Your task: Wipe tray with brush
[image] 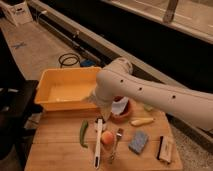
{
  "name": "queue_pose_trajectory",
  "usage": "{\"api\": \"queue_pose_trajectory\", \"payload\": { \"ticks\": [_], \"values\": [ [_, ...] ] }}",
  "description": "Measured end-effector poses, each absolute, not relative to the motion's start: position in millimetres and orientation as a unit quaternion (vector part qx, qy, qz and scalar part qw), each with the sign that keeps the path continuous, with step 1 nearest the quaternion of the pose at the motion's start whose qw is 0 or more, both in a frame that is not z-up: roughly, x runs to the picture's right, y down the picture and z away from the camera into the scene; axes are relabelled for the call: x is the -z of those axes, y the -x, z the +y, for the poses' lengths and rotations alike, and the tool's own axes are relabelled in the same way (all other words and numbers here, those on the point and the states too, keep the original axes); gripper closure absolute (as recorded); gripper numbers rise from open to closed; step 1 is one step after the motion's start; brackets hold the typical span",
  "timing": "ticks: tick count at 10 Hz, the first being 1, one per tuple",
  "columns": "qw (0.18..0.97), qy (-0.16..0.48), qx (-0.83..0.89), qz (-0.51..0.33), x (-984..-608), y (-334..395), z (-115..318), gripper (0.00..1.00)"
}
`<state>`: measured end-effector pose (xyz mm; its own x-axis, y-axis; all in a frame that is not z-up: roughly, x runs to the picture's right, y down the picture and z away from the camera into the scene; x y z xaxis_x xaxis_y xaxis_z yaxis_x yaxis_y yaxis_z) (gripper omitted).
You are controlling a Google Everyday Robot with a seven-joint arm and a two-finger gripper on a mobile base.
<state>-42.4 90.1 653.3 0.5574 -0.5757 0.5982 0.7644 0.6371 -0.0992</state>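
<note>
The yellow tray (64,89) stands at the back left of the wooden table. The white-handled brush (98,144) lies on the table in front of it, pointing toward me, with its far end under my wrist. My gripper (101,118) hangs at the end of the big white arm, high above the brush's far end and close to the tray's front right corner. The arm hides most of the gripper.
A green pepper (83,133) lies left of the brush. An orange fruit (107,138) and a silver fork (116,144) lie right of it. A brown bowl (123,114), a pale yellow vegetable (141,121), a blue sponge (138,142) and a black-and-white block (165,149) are farther right.
</note>
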Motion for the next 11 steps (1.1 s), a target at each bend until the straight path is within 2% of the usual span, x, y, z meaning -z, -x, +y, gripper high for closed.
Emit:
{"api": "queue_pose_trajectory", "payload": {
  "ticks": [3, 6, 11],
  "values": [
    [0.865, 0.179, 0.391, -0.258, -653.9, 40.8, 89.8, 0.2],
    [0.853, 0.207, 0.414, -0.24, -676.0, 42.6, 101.2, 0.2],
    [0.821, 0.217, 0.441, -0.291, -715.7, 44.5, 127.3, 0.2]
  ]
}}
